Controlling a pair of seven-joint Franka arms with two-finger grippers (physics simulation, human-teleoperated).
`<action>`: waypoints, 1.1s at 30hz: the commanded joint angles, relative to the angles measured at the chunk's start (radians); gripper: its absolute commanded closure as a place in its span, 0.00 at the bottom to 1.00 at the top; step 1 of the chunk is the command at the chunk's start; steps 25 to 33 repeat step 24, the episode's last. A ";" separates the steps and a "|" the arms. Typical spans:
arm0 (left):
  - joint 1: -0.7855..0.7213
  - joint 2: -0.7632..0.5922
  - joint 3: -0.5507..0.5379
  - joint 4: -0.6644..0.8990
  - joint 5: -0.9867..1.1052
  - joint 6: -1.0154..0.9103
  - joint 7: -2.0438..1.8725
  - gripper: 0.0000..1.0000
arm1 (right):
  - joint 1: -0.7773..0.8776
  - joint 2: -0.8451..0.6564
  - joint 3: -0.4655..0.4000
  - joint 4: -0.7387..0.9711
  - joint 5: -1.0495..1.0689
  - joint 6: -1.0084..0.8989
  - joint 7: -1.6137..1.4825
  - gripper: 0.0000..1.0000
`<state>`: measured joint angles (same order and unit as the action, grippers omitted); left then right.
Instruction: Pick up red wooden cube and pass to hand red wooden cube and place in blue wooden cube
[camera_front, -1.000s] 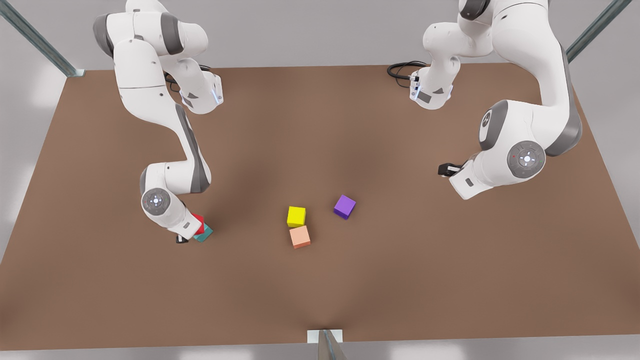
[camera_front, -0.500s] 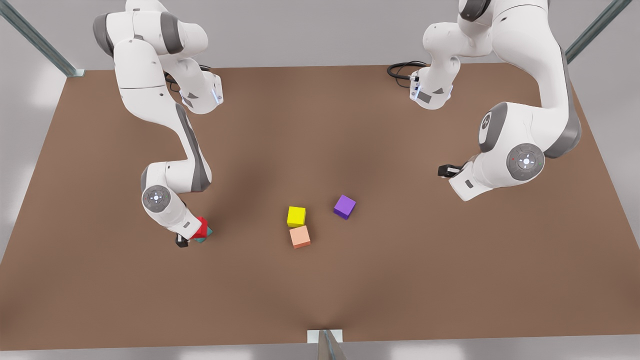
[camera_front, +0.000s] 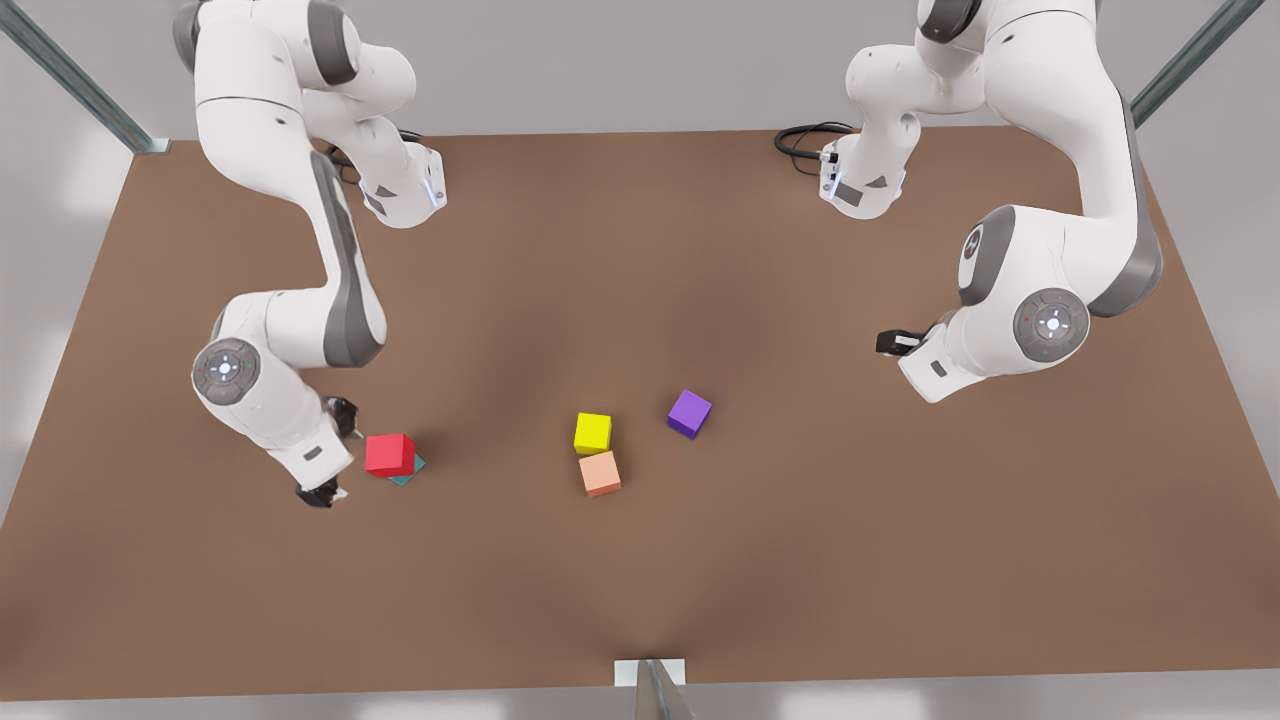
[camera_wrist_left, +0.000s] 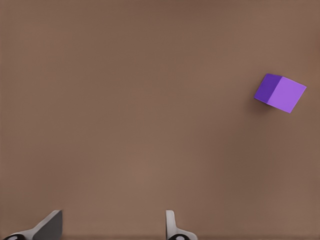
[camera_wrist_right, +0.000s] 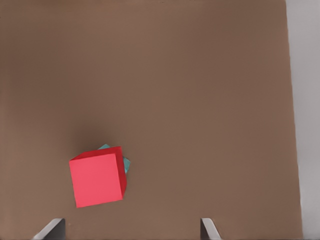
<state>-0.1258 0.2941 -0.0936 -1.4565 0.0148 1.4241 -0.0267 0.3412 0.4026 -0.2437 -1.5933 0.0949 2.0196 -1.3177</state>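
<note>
**Red cube stacked, claw backing off**

With the red wooden cube (camera_front: 390, 455) resting on the blue wooden cube (camera_front: 410, 470), the right claw (camera_front: 333, 450) stands just beside the stack, spread open and empty. Half a second ago it gripped the cube. Across the bench (camera_front: 640, 560), the left claw (camera_front: 897, 341) waits, fingers apart, empty.

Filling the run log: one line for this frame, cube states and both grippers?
red wooden cube: stacked on blue wooden cube, released | right gripper: open, beside stack | left gripper: open, waiting near purple cube
</note>
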 joint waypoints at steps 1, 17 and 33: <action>0.000 -0.001 0.000 0.001 0.001 -0.001 -0.002 0.00 | -0.002 0.022 -0.002 0.018 0.075 -0.199 1.371 0.00; 0.002 -0.001 0.000 0.001 0.002 -0.001 -0.001 0.00 | -0.065 -0.223 -0.019 0.167 -0.032 -0.621 1.356 0.00; 0.002 -0.001 0.000 0.001 0.002 -0.002 -0.001 0.00 | -0.065 -0.228 -0.019 0.153 -0.034 -0.614 1.351 0.00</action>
